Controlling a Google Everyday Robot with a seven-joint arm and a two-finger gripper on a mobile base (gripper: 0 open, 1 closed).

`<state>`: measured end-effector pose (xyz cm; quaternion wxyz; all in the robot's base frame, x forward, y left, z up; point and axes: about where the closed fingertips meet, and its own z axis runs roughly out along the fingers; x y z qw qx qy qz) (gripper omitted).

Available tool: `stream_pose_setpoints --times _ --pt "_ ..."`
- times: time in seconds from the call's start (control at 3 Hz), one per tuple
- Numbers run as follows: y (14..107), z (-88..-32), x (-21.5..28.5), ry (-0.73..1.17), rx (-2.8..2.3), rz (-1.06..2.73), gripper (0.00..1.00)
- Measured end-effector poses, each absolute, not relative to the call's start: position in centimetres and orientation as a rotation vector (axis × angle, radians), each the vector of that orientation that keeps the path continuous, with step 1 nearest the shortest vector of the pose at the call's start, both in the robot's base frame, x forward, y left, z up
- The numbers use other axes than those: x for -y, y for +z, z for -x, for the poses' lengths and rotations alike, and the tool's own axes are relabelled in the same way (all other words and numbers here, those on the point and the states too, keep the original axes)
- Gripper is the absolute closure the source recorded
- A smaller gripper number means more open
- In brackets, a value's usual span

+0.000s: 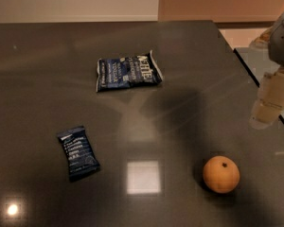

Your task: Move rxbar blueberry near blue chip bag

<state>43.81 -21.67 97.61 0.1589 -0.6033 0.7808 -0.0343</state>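
Note:
The rxbar blueberry [77, 152] is a small flat navy wrapper with white text lines, lying at the front left of the dark table [42, 79]. The blue chip bag [128, 71] is larger and crinkly with white lettering, lying farther back near the middle. The two are well apart. My gripper [270, 103] hangs at the right edge of the view, above the table's right side, far from both and holding nothing that I can see.
An orange [221, 174] sits at the front right of the table. The table's right edge [255, 77] runs diagonally just under the gripper, with a pale floor beyond. A wall stands behind the far edge.

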Motion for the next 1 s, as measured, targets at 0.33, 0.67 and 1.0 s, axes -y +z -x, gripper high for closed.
stream_pose_setpoints --times 0.33,0.67,1.0 --pt "97.6 -43.8 21.7 -0.098 -2.232 1.725 0.0" --pt "97.7 -44.2 19.9 -0.013 -2.179 1.74 0.0" --pt "97.6 -44.8 17.1 0.092 -2.1 1.75 0.0"
